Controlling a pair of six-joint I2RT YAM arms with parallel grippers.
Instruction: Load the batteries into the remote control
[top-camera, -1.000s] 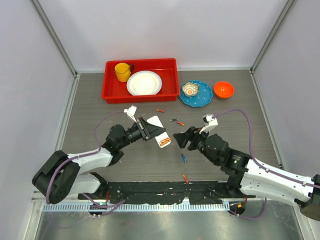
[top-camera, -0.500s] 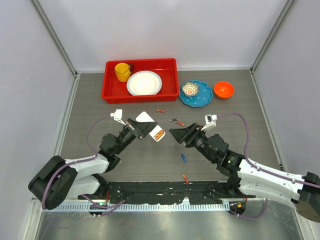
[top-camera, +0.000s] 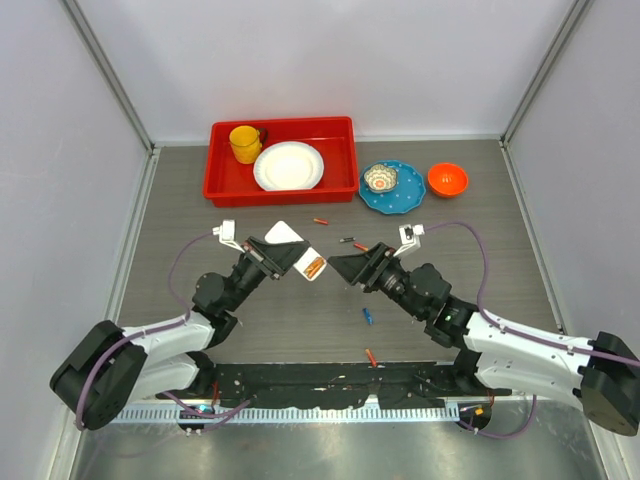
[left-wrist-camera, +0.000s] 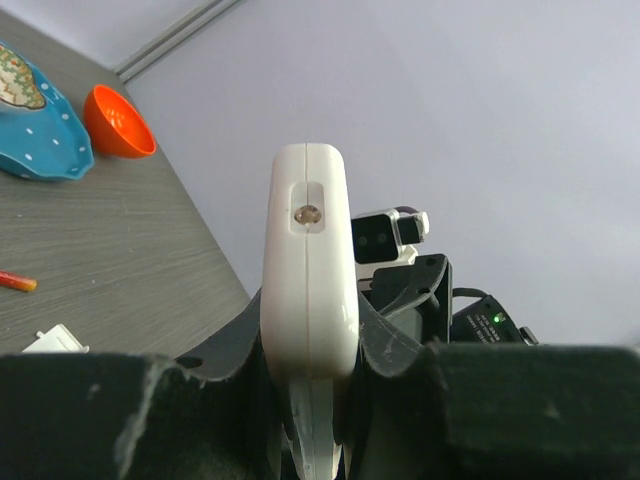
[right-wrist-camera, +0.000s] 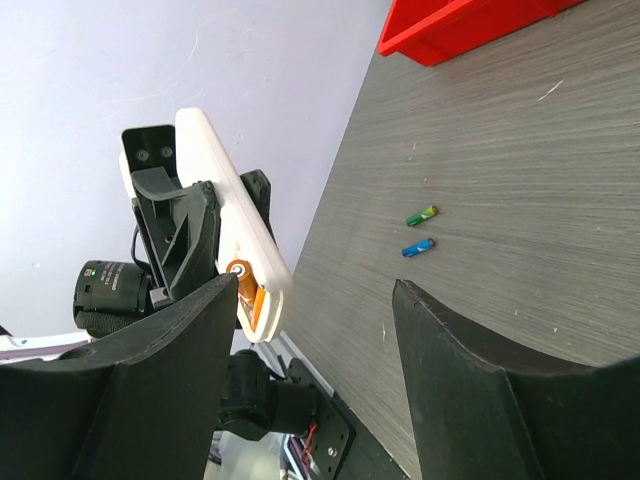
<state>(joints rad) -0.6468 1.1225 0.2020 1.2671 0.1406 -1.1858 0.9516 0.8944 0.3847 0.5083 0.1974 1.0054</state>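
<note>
left gripper (top-camera: 283, 258) pinching remote control (top-camera: 289, 236) aloft, tilted toward right gripper (top-camera: 343, 266) for loading | right gripper spread, empty

A gray wooden table (top-camera: 290, 330) sits between plain pale walls (top-camera: 330, 60). Shiny metal posts (top-camera: 110, 75) stand in the back corners. The light is soft and even.

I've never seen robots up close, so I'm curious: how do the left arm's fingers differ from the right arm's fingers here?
The left fingers are clamped on the white remote; the right fingers hold nothing. The left fingers are closed tight; the right fingers stand wide apart. Shared: both pairs are black, raised off the table and facing each other.
</note>
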